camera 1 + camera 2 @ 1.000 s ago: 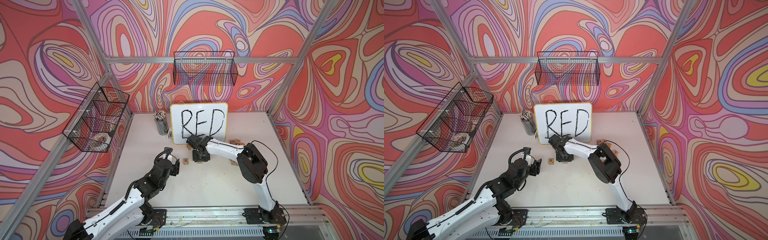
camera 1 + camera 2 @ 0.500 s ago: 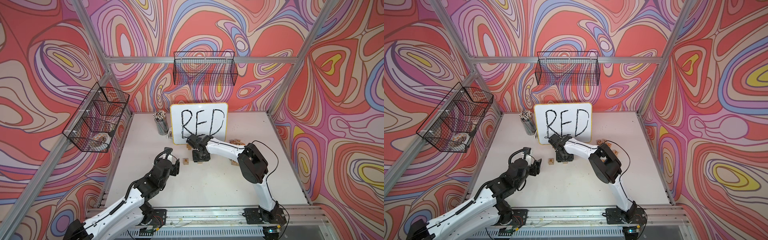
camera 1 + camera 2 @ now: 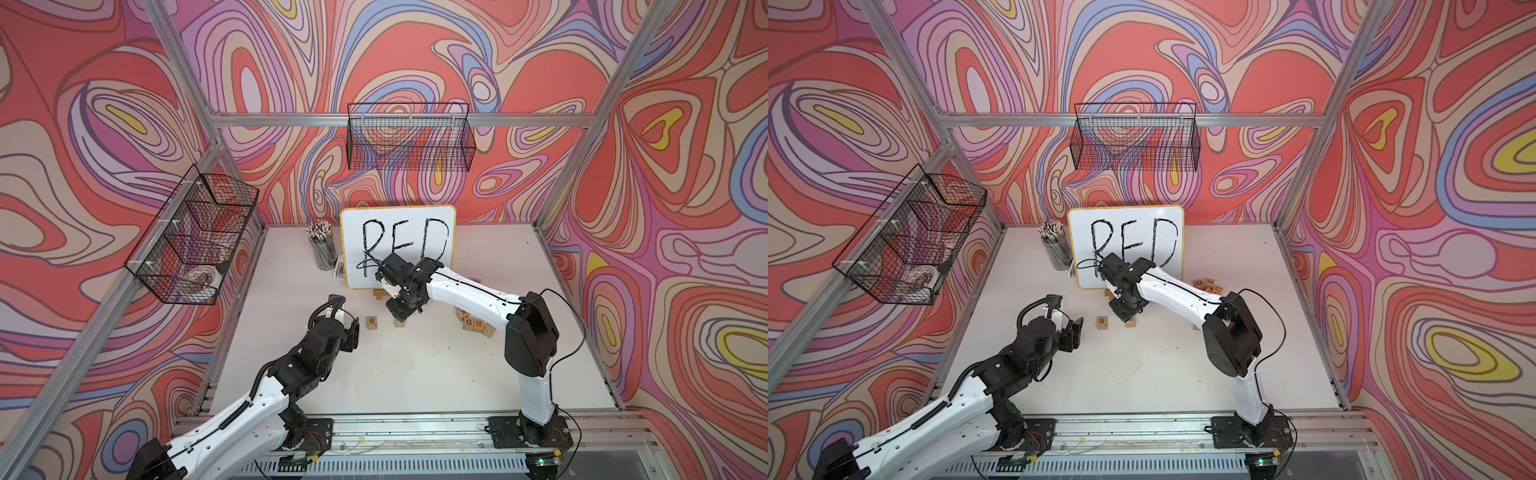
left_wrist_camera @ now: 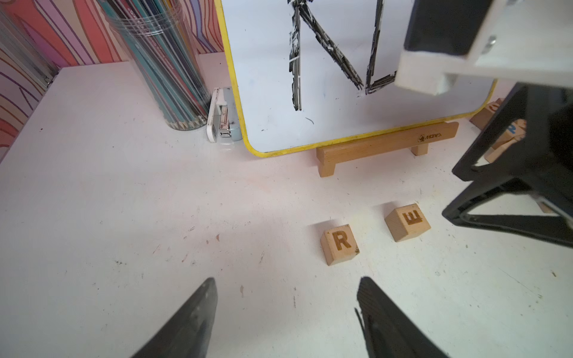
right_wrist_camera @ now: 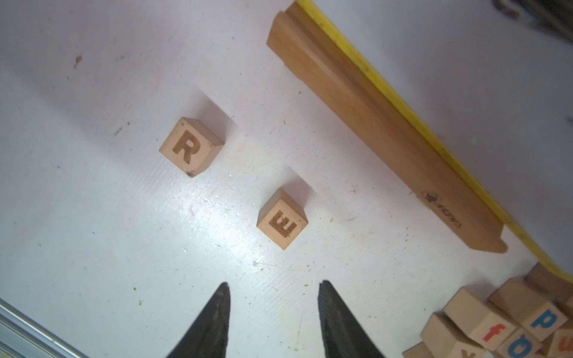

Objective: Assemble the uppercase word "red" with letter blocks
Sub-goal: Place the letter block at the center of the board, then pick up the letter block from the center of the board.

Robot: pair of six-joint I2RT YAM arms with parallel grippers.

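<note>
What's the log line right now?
R block: letter upright | E block: beside R, apart, letter sideways | word: unfinished | left fingers: open | right fingers: open, near E

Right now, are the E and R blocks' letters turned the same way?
No: in the left wrist view the R block reads upright, while the letter on the E block lies a quarter turn off.
</note>
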